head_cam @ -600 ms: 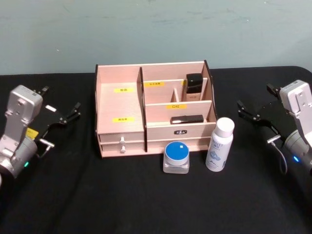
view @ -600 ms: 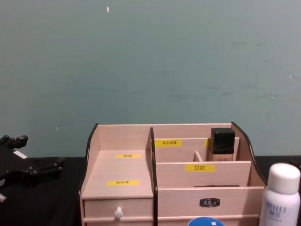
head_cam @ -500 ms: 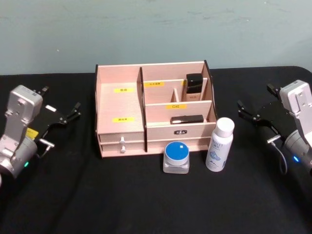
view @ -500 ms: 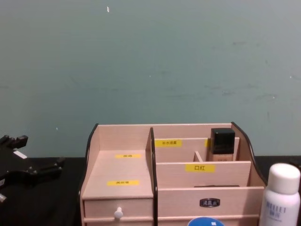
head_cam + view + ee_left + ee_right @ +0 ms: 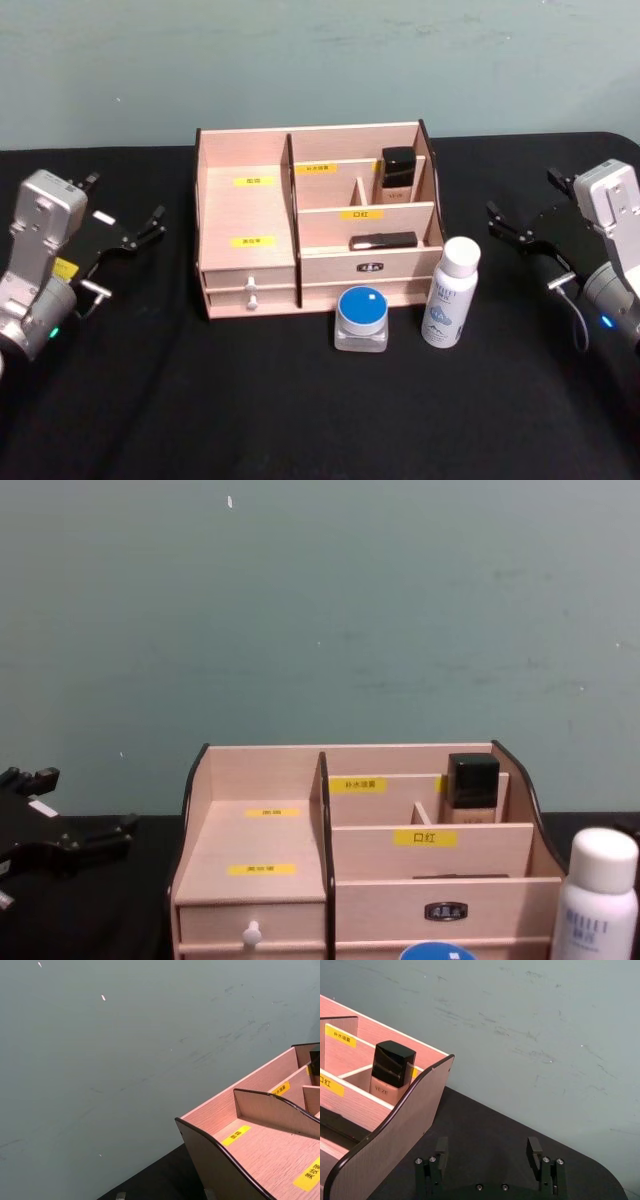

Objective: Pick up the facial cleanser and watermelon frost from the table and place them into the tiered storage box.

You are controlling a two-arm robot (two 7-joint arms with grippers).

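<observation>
The tiered storage box [image 5: 245, 210] stands at the middle of the black table, also seen in the chest view [image 5: 260, 840] and both wrist views [image 5: 260, 1145] [image 5: 385, 1135]. In front of its right half stand a white bottle with blue print [image 5: 450, 293] [image 5: 597, 900] and a clear jar with a blue lid [image 5: 361, 318] [image 5: 437, 950]. I cannot tell which is the facial cleanser and which the watermelon frost. My left gripper [image 5: 127, 198] [image 5: 85, 802] hangs open left of the box. My right gripper [image 5: 522, 195] [image 5: 487, 1146] hangs open right of it, holding nothing.
In the box's right compartments sit a black-capped foundation bottle [image 5: 397, 176] [image 5: 390, 1072] and a flat black stick [image 5: 383, 241]. Two small drawers with white knobs [image 5: 250, 293] face me. A teal wall rises close behind the table.
</observation>
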